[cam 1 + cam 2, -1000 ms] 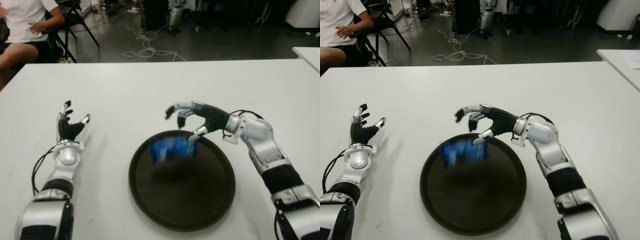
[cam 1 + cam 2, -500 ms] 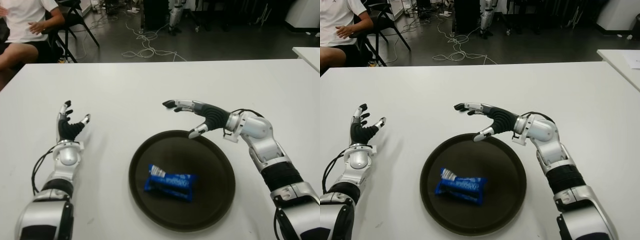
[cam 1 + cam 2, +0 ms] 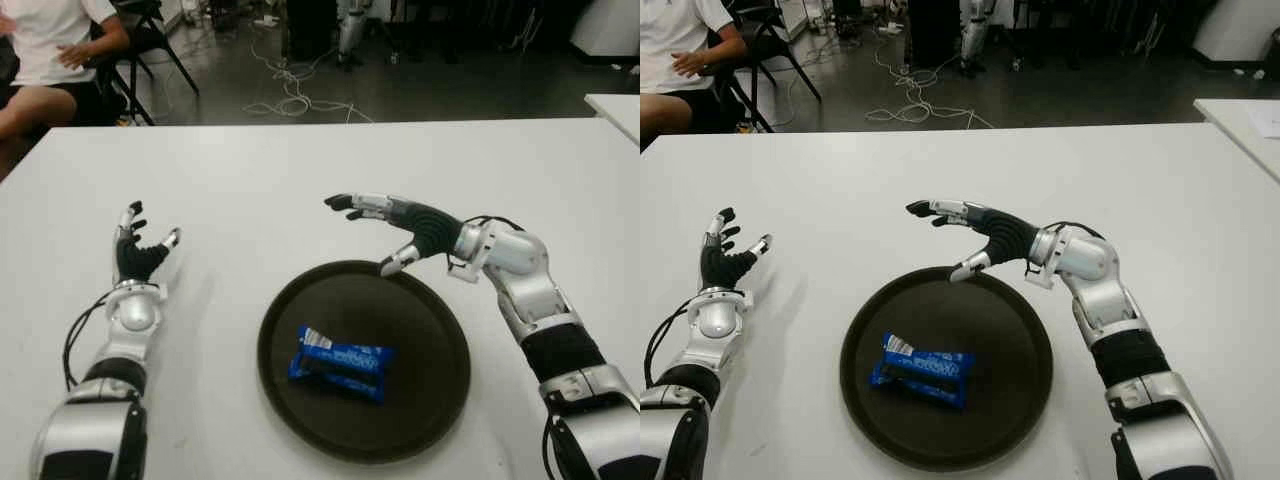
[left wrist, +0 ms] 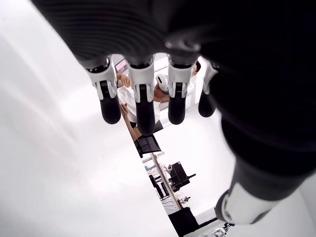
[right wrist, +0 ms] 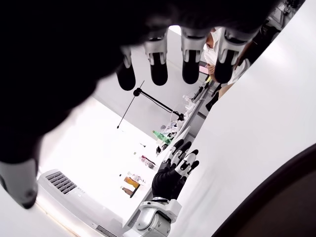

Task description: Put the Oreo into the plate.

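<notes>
Your right hand (image 3: 385, 225) hovers empty, fingers spread, above the black plate's (image 3: 440, 395) far rim with the Oreo pack (image 3: 340, 362) lying inside below it, so dropping while withdrawing could clip the rim and jolt it.

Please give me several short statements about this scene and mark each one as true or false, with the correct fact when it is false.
1. The Oreo pack lies inside the plate. True.
2. The right hand grips the Oreo pack. False: its fingers are spread and it holds nothing; it shows above the far rim of the plate.
3. The left hand is open and empty, on the left side of the plate. True.
4. The plate is white. False: it is dark, on a white table.
5. A person sits beyond the far left corner of the table. True.
6. The Oreo pack lies on the bare table. False: it is in the plate.
</notes>
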Controlling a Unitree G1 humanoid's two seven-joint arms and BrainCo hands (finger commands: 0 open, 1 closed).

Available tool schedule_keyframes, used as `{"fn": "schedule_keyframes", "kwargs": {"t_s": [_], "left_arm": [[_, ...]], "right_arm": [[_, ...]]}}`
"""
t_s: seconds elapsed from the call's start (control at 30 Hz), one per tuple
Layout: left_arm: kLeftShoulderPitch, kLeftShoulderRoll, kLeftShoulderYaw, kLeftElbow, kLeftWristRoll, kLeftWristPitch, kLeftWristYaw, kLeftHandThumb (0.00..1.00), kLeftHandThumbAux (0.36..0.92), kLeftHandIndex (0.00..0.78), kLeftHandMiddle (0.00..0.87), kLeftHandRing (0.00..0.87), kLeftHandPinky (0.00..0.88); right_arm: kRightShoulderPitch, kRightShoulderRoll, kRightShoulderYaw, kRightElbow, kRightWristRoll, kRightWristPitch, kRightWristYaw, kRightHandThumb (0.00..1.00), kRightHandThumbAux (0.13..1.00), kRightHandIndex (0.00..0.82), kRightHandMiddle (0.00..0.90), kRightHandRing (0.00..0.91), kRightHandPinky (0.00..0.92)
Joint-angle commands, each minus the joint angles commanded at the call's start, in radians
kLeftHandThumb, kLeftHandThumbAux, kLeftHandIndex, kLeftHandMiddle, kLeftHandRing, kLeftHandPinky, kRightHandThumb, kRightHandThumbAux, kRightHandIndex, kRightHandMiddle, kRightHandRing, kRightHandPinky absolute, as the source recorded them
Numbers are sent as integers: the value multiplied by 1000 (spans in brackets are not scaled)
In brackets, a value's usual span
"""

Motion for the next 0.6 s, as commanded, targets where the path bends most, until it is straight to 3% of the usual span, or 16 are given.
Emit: {"fn": "schedule_keyframes", "kwargs": {"t_s": [0.33,0.6], "left_arm": [[3,3,-9,-3,12,2,9,35,756,71,117,110,107],[1,0,-14,-2,18,11,24,25,751,78,128,116,98]], "right_arm": [[1,1,-2,22,-65,-36,-75,0,615,85,63,50,26],[-6,-12,-15,44,-135,1,-189,0,615,66,41,36,14]]}}
